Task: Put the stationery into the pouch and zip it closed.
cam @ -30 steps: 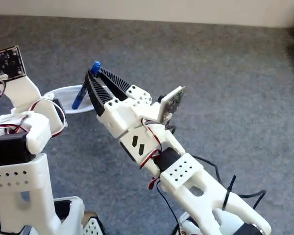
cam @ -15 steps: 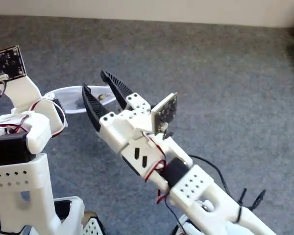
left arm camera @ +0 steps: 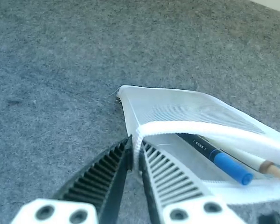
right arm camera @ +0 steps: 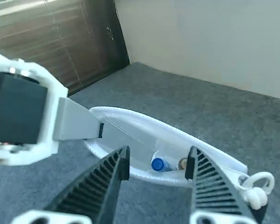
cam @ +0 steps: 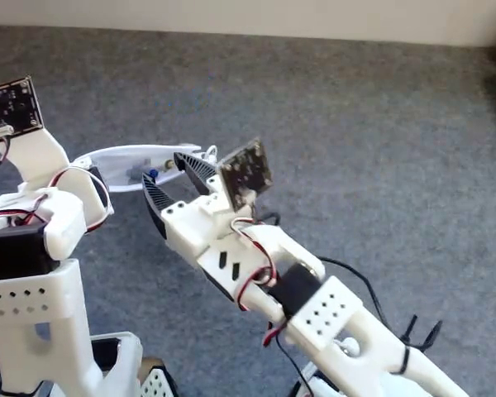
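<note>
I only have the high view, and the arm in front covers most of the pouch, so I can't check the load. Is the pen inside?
Observer: Yes. In the left wrist view the pen lies inside the pouch, which is open.
Operator: What is holding the pouch open?
Observer: The left gripper is shut on the pouch's rim, close to one corner.
Operator: And is the right gripper carrying anything?
Observer: No. In the right wrist view the right gripper is open with nothing between its fingers, above the pouch's mouth.
</note>
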### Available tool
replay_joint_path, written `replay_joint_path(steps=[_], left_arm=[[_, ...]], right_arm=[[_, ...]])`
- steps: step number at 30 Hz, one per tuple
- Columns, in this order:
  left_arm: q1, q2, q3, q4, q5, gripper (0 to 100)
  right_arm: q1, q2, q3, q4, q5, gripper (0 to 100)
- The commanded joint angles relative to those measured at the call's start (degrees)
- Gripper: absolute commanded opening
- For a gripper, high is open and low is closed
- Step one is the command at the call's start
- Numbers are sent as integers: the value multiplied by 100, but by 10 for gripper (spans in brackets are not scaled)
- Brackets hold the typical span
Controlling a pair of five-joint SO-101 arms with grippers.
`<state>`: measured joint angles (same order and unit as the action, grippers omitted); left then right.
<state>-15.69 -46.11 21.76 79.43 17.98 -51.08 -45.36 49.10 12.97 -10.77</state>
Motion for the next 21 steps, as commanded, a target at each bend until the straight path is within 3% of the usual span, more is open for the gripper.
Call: replay_joint_path(steps=[1,5,11,21], left_arm=[[-145,-40,-31,-105,-53,7],[-145,-40,-31,-105,-53,7],[-145,-40,-31,-105,-53,7],[-145,-40,-22,-105,-53,7]], right_arm=[[-22,347,-488,4,70,187],[101,796,-699,4,70,175],[198,1156,-963,13,70,0],[-154,-286,-919,40,62,5]])
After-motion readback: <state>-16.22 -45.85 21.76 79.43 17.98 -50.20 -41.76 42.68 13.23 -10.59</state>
